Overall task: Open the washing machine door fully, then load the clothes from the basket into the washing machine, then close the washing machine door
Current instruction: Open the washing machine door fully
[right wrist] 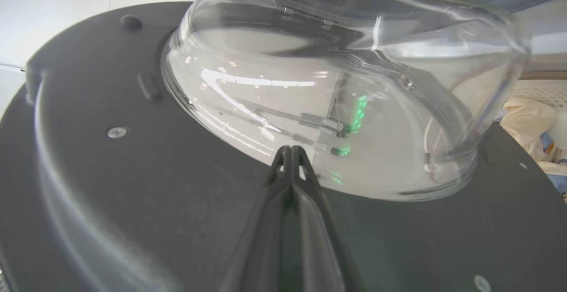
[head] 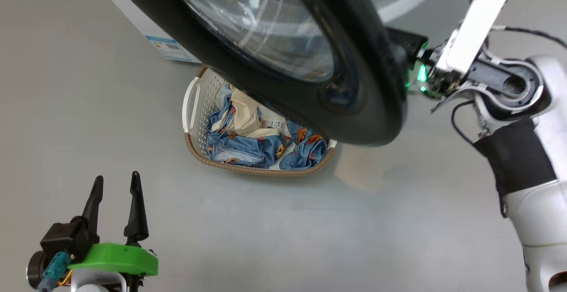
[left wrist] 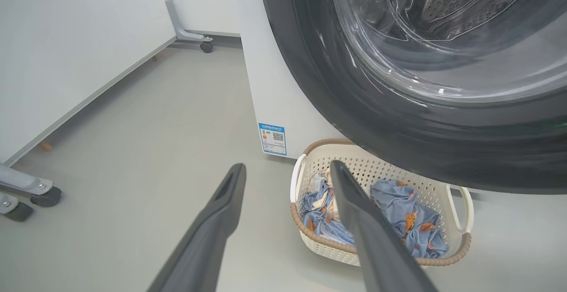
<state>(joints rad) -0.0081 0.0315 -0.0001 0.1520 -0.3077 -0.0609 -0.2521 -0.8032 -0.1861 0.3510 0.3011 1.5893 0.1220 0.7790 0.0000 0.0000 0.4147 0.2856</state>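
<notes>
A: Well, what's hidden?
B: The glossy black washing machine door [head: 363, 83] covers the far rim of the perforated basket [head: 248, 169]; crumpled clothes [head: 241, 146] lie inside.
A: Grippers?
B: The left gripper [head: 116, 176] gapes empty; the right gripper [right wrist: 290, 148] is pinched together at the glass dome [right wrist: 310, 83].

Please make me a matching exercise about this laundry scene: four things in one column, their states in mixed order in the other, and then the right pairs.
1 left gripper
2 right gripper
3 basket
4 washing machine door

a standing open, over the basket
b fingers pressed together
c on the floor, holding the clothes
d fingers apart, empty

Pairs: 1-d, 2-b, 3-c, 4-a
</notes>
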